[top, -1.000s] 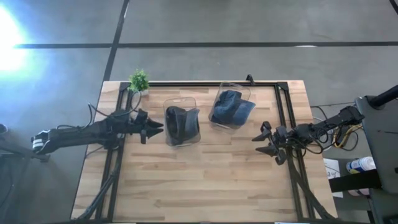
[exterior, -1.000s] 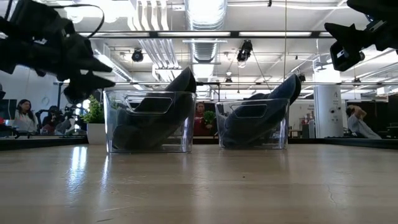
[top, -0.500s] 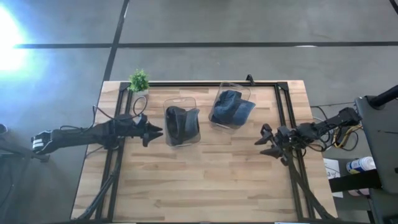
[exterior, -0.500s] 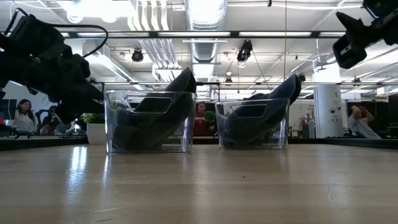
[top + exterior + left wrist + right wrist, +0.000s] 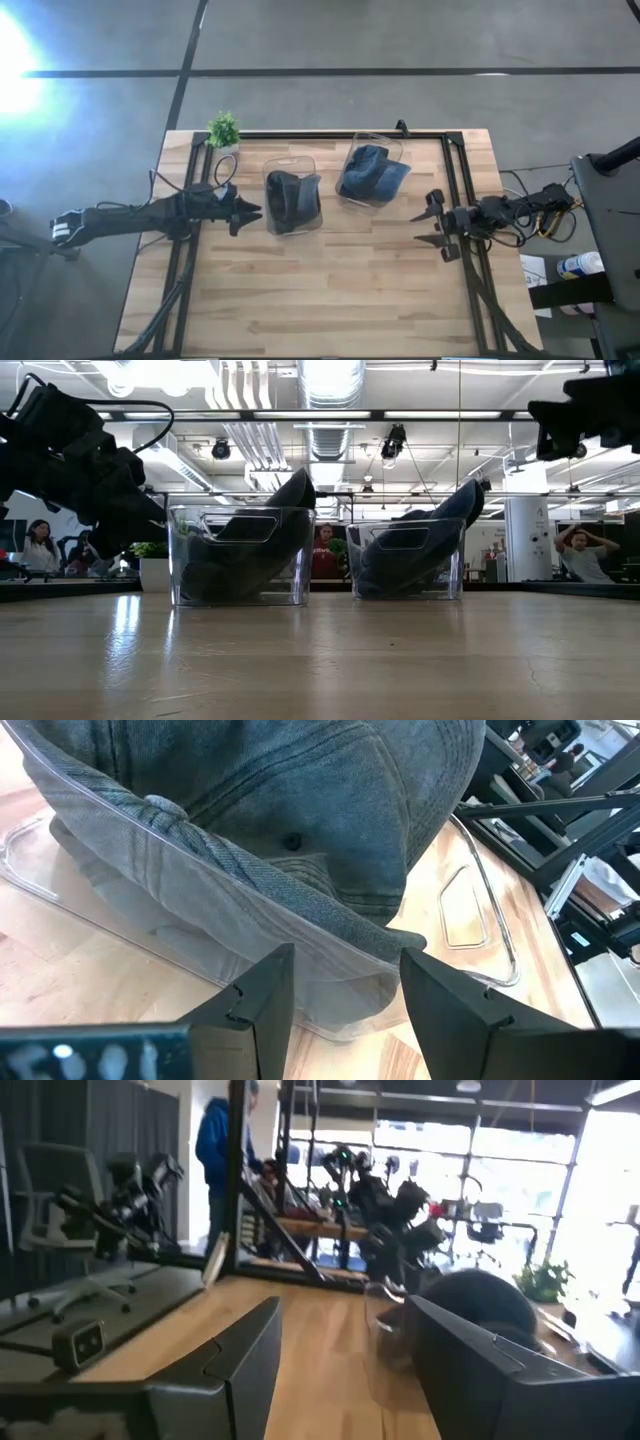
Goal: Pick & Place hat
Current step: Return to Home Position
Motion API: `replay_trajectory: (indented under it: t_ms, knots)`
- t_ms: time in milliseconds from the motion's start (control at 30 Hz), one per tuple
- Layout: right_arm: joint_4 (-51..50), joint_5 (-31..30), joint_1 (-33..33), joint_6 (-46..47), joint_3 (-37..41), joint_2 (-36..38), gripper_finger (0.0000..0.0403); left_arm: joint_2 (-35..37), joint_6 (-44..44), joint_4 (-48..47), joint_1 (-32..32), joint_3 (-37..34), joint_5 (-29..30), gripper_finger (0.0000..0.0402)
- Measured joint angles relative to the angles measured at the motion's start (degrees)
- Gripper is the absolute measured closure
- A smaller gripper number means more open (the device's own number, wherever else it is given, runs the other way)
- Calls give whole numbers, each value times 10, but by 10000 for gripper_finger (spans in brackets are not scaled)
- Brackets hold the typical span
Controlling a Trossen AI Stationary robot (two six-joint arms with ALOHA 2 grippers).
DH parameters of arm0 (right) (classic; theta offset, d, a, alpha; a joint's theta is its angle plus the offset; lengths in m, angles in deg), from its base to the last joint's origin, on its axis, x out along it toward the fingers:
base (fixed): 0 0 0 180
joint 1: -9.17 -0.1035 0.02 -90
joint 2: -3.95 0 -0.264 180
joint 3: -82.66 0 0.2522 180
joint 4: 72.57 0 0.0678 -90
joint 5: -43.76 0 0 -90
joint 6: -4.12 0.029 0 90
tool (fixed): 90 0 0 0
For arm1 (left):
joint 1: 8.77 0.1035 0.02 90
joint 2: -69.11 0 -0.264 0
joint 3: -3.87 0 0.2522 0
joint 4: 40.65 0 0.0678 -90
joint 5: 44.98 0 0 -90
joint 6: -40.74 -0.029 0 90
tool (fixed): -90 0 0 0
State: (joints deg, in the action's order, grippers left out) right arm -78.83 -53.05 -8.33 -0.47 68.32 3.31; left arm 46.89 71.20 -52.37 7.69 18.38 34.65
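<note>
A dark hat point(image 5: 288, 196) lies in a clear bin point(image 5: 293, 228) at the table's middle left. A blue hat point(image 5: 370, 170) lies in a second clear bin point(image 5: 362, 142) farther back and to the right. In the low view both hats point(image 5: 285, 510) point(image 5: 450, 515) lean on their bins' walls and stick out above the rims. My left gripper point(image 5: 250, 212) is open, just left of the dark hat's bin; its wrist view shows the hat point(image 5: 300, 810) through the bin wall, just beyond the fingers. My right gripper point(image 5: 425, 225) is open and empty above the table's right side.
A small potted plant point(image 5: 223, 130) stands at the far left corner. Black frame rails point(image 5: 455, 180) run along the table's left, right and far sides. Bare wood point(image 5: 330, 290) fills the near half. People show in the room behind the table point(image 5: 575, 555).
My left gripper has come down a little beside the dark hat's bin and then held still. My right gripper has stayed about where it was and levelled out. Both hats and bins have stayed put.
</note>
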Motion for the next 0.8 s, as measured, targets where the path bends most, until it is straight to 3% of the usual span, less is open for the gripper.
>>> replay_trajectory:
  t_ms: [800]
  knots:
    - [-43, 8, 21, 46, 0, -26, 197, 0, 0, 1, 0, 0, 0, 226]
